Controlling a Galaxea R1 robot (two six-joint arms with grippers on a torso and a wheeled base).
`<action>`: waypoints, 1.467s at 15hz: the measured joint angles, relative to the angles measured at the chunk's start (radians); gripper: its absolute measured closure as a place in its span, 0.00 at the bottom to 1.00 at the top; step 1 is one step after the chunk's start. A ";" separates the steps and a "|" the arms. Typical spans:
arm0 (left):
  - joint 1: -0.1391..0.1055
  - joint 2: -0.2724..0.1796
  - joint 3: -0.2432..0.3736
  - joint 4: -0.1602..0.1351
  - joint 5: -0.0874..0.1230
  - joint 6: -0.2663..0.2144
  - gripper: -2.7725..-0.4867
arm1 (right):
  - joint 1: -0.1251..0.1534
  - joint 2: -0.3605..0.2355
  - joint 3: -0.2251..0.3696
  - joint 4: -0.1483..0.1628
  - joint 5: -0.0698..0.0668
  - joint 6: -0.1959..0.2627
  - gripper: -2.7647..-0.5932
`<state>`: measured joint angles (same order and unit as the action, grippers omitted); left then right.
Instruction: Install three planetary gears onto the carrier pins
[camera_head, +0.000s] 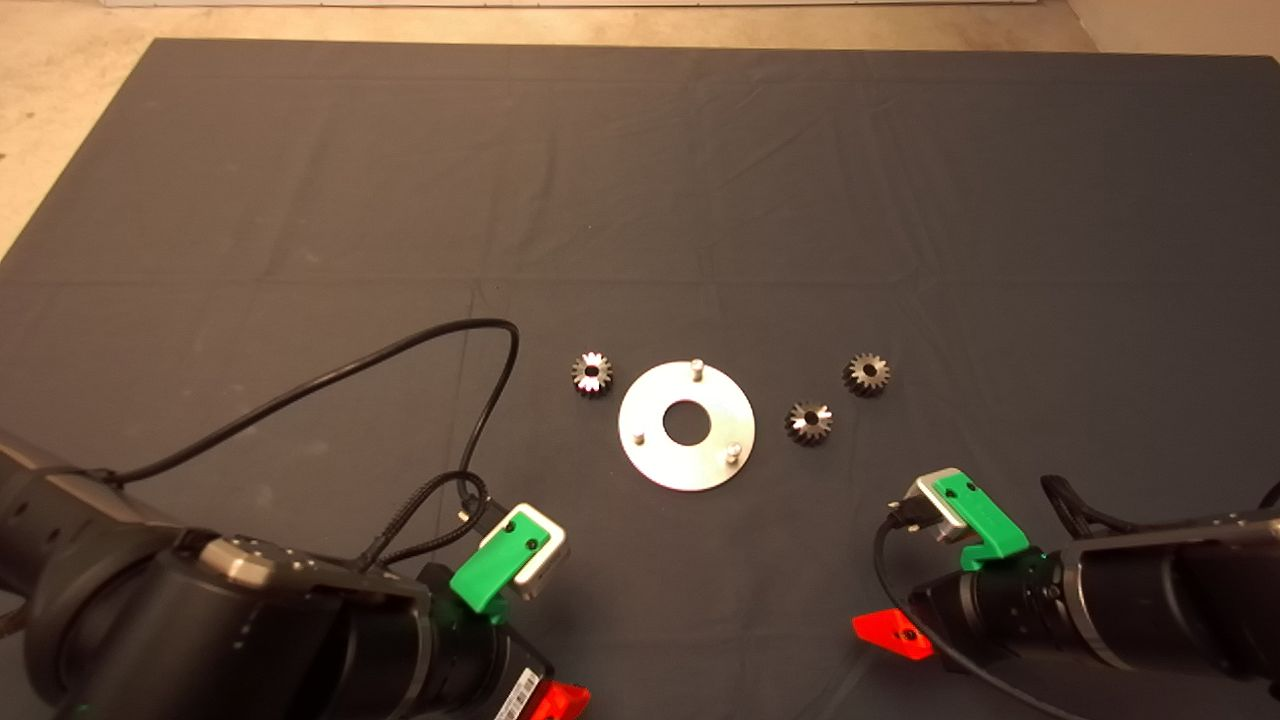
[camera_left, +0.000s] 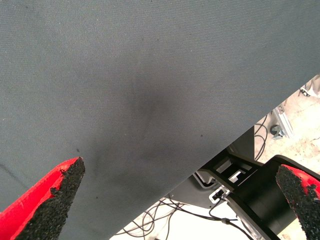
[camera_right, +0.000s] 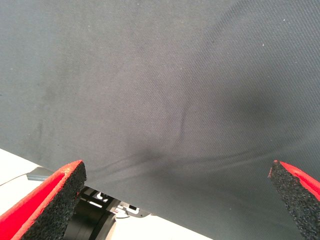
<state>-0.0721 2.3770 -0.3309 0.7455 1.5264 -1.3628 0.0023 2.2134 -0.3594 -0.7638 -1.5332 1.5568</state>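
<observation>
Left gripper (camera_left: 180, 200) waiting at the mat's lower left edge, fingers spread wide, holding nothing, facing bare dark mat (camera_head: 300, 200). Right gripper (camera_right: 177, 200) waiting at the lower right edge, likewise gaping wide and empty. Lying flat mid-mat between both: silver disc (camera_head: 686, 460) with a large central hole, carrying three upright carrier pins (camera_head: 698, 368), all bare. Resting on the mat, none mounted: three planetary gears, one gear (camera_head: 592, 373) just beside the disc's left rim, a second gear (camera_head: 809, 422) near its right rim, a third gear (camera_head: 866, 374) slightly farther right. Looping over the mat from the left arm: a black cable (camera_head: 400, 350).
</observation>
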 joint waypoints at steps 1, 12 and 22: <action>0.000 0.000 0.000 0.000 0.000 0.000 0.00 | 0.000 0.000 0.000 -0.002 0.000 0.000 0.01; 0.014 0.027 0.000 0.001 0.000 0.000 0.00 | 0.060 0.000 -0.020 -0.002 0.000 0.000 0.01; 0.014 0.152 0.000 0.003 0.001 -0.002 0.00 | 0.135 0.029 -0.120 0.037 0.000 -0.021 0.01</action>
<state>-0.0581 2.5295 -0.3309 0.7485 1.5272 -1.3651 0.1371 2.2423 -0.4792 -0.7263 -1.5328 1.5359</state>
